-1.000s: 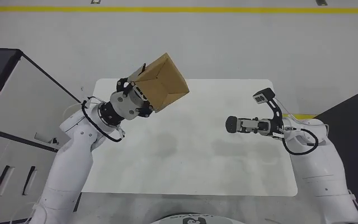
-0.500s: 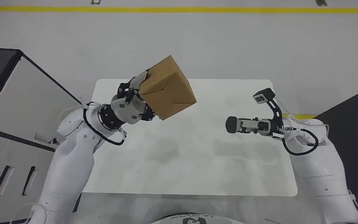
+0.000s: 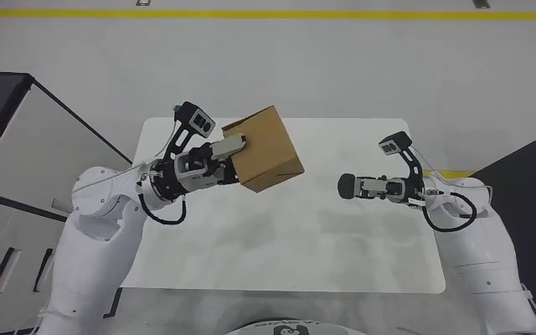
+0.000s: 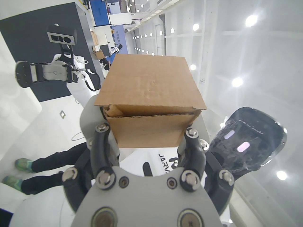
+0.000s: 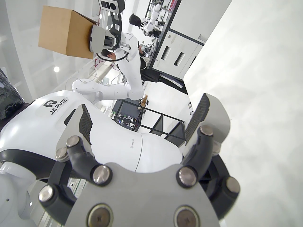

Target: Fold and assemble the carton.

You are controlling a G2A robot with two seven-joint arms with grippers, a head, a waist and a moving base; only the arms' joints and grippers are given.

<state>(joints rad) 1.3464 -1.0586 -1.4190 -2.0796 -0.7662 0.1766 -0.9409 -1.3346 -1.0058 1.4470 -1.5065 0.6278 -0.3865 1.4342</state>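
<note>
Left gripper (image 3: 230, 161) was clamped on the near end of the carton (image 3: 266, 146), which was held out ahead of it above the table (image 3: 335, 251). Right gripper (image 3: 346, 185), jaws apart, was seen well beyond. Loose ends would best be pressed shut squarely, with the grip firm.

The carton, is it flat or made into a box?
Made into a box. The carton shows full sides and corners, held above the table by the left gripper.

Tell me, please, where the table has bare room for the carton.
The white table's whole near half is bare, as is the middle stretch between the carton and the right jaws. Crowded only at the far left corner, under the carton in the left jaws.
</note>
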